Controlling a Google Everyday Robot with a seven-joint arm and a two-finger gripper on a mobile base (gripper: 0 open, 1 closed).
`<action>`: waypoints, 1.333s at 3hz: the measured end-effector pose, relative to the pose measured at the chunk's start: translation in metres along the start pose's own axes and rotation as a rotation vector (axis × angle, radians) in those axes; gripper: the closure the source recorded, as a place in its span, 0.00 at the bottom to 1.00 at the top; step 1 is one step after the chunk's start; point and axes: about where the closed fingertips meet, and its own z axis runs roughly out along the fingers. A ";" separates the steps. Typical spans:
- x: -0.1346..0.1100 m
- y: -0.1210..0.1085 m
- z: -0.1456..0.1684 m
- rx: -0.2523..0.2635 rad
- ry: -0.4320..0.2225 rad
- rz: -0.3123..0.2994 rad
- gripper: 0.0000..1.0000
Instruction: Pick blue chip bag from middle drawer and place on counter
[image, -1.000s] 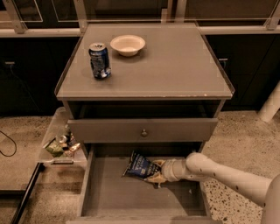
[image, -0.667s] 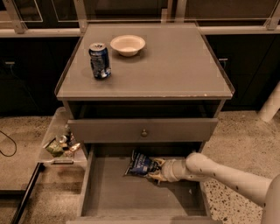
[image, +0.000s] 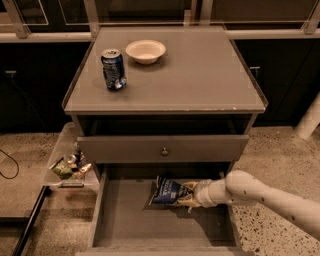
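- The tool (image: 186, 196) reaches into the open middle drawer (image: 130, 220) from the right, pinching the right end of the blue chip bag (image: 167, 190)
- The bag is held just above the drawer floor near the back
- On the tabletop (image: 200, 75) stand a blue soda can (image: 114, 69) and a white bowl (image: 145, 51)

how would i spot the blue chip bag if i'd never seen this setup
Below the grey counter, look into the open middle drawer. Toward its back is the blue chip bag, with the gripper at its right end. It is crinkly, unlike the upright blue soda can on top.
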 end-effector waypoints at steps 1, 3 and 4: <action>-0.025 0.009 -0.048 -0.009 -0.022 -0.017 1.00; -0.084 0.026 -0.149 0.010 -0.052 -0.111 1.00; -0.084 0.026 -0.149 0.009 -0.052 -0.112 1.00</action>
